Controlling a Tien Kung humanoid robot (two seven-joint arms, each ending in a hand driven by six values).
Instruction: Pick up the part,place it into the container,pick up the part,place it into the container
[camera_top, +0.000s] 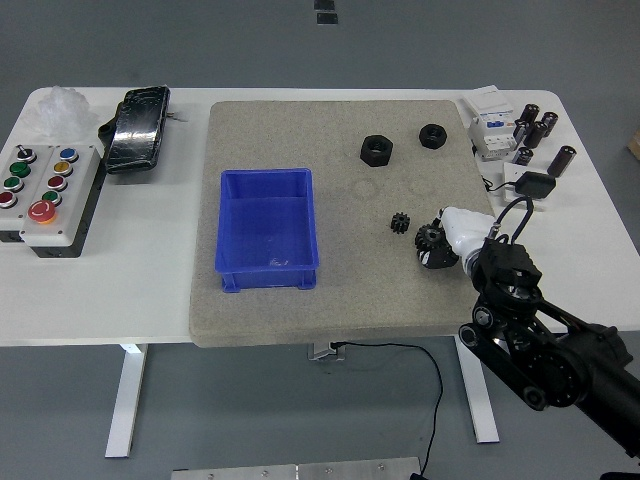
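Note:
My right hand (432, 250), black-fingered with a white back, reaches in from the lower right to the right part of the grey mat (300, 310). Its fingers are curled on a black toothed gear (430, 237), which sits low at the mat's surface. A smaller black gear (401, 222) lies just to the left of the hand, apart from it. Two black hexagonal nuts (377, 150) (432, 134) lie at the back of the mat. The blue container (268, 228) stands at the mat's centre left, holding no parts. My left arm is out of view.
A button box (45, 192) and a black bagged item (138, 128) sit on the white table at the left. A white breaker (490, 133), several black cylinders (535, 128) and a black adapter with cable (532, 185) crowd the back right.

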